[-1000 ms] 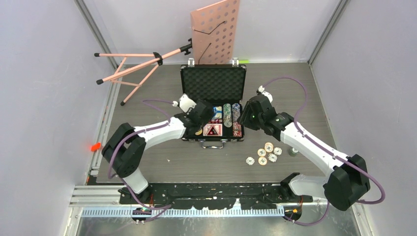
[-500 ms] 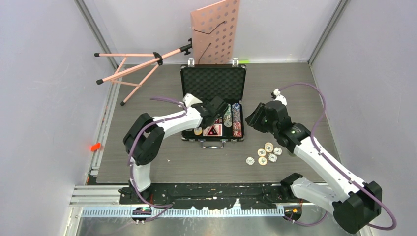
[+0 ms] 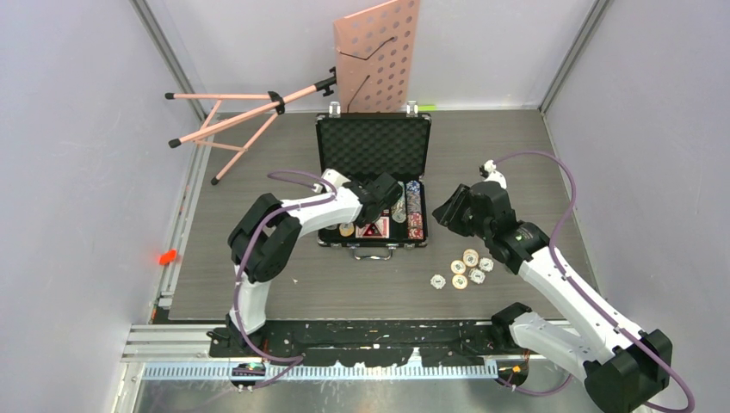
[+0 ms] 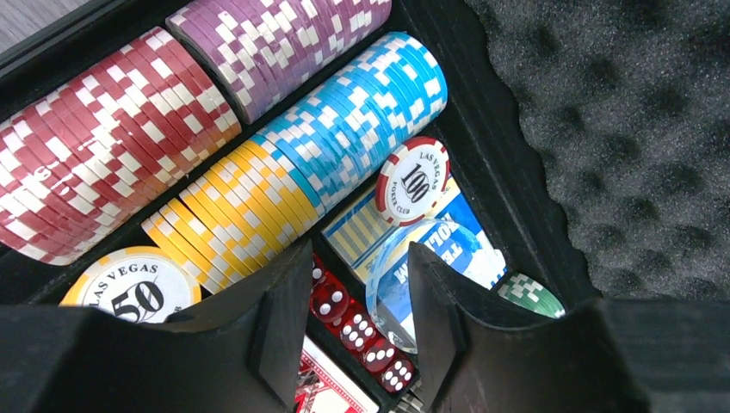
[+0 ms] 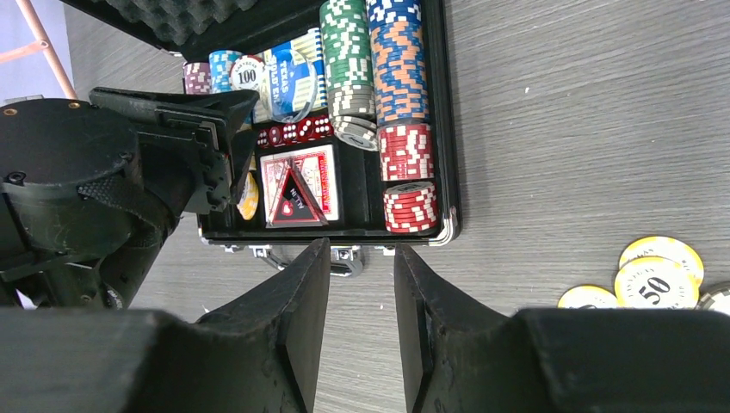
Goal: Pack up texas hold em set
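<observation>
The black briefcase (image 3: 373, 148) lies open mid-table, foam lid up. Its tray holds rows of poker chips (image 4: 258, 77), a blue card deck (image 4: 357, 232), a red deck (image 5: 297, 185) and small red dice (image 4: 357, 323). My left gripper (image 3: 389, 191) hangs open inside the tray, straddling the dice. A clear round disc (image 4: 405, 275) leans on edge by its right finger. My right gripper (image 3: 441, 212) is open and empty over bare table, right of the case; in its wrist view the jaws (image 5: 361, 258) point at the handle. Several loose chips (image 3: 465, 268) lie on the table.
A pink music stand (image 3: 379, 52) lies tipped behind the case, its legs reaching to the left. A small grey object (image 3: 514, 265) sits beside the loose chips. Grey walls enclose the table on three sides.
My left arm has moved lower into the case, its jaws narrowing. My right arm has pulled back to the right, away from the case.
</observation>
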